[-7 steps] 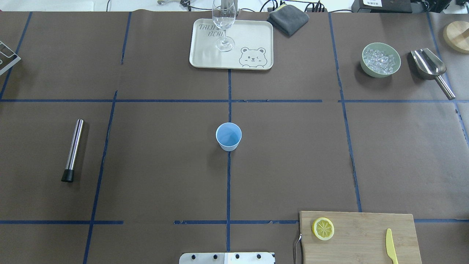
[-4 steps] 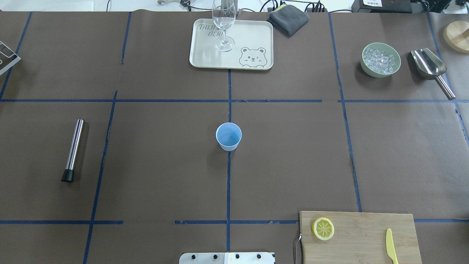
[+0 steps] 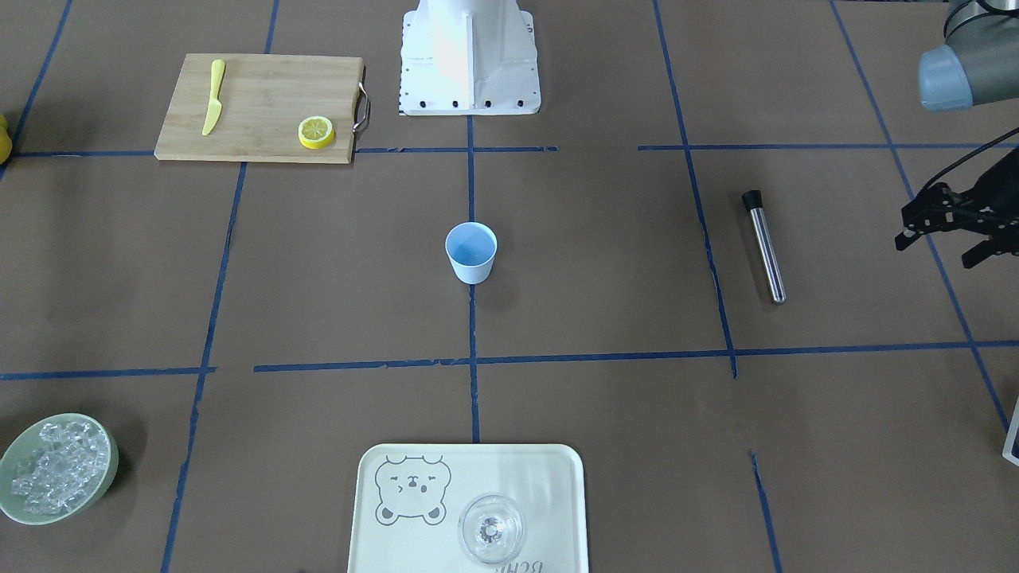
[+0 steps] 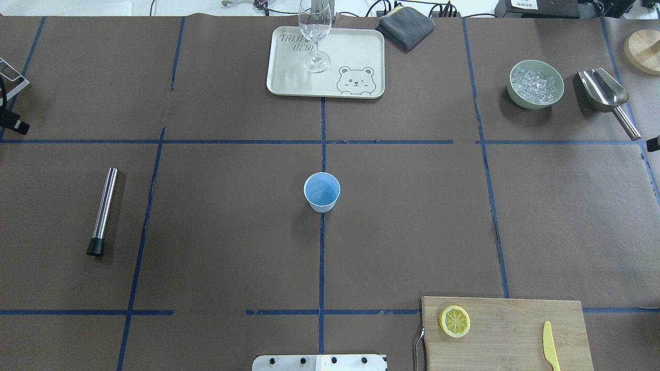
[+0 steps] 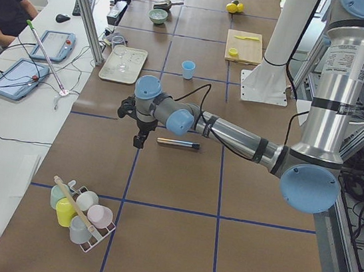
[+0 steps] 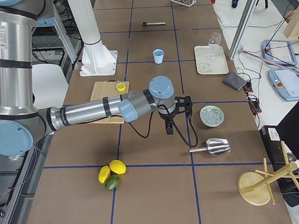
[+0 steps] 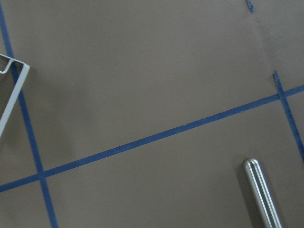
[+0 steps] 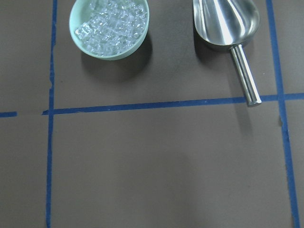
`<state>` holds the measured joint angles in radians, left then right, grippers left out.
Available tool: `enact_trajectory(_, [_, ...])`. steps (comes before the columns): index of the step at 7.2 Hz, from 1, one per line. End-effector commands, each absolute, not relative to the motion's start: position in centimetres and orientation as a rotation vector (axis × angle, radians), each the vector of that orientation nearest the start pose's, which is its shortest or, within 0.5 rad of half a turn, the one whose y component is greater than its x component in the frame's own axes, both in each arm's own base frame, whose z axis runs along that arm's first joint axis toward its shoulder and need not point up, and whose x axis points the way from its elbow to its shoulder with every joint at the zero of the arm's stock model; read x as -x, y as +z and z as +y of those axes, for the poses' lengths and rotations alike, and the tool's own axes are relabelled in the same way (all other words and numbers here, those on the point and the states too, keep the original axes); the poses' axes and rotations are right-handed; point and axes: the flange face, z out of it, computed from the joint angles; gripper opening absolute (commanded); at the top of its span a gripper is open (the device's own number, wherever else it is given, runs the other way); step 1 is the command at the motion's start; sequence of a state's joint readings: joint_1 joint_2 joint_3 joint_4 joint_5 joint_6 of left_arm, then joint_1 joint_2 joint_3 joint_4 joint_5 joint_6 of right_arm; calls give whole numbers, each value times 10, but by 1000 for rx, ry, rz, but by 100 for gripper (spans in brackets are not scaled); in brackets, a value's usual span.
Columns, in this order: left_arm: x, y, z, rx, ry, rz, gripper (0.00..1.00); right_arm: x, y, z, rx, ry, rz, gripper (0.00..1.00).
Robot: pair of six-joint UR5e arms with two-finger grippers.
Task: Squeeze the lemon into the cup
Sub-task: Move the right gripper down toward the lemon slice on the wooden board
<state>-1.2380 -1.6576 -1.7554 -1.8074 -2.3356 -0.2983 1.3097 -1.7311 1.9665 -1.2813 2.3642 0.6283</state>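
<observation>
Yellow lemon slice (image 4: 454,321) lies flat on the bamboo board (image 4: 515,330), well apart from the blue cup (image 4: 322,191); the right gripper (image 6: 168,130), jaws open, should pinch its rim squarely, while the left gripper (image 3: 938,248) seems parted.

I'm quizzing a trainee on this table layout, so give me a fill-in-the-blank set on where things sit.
The lemon lies on the wooden ____.
The clear glass stands on the ____.
The green bowl holds ____.
The cup is light ____.
Missing: board; tray; ice; blue.
</observation>
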Motion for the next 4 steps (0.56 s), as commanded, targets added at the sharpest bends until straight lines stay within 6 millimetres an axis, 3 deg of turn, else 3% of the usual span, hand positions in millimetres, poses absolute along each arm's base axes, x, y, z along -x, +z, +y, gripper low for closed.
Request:
enact_trajectory(1, [-134, 486, -532, -206, 192, 879, 100, 119, 443, -400, -67, 210, -903, 100])
enact_trajectory(3, [-163, 472, -534, -182, 96, 842, 100, 176, 407, -368, -36, 208, -908, 100])
enact_trajectory(4, [-174, 464, -536, -171, 57, 844, 100, 215, 391, -344, -34, 224, -889, 100])
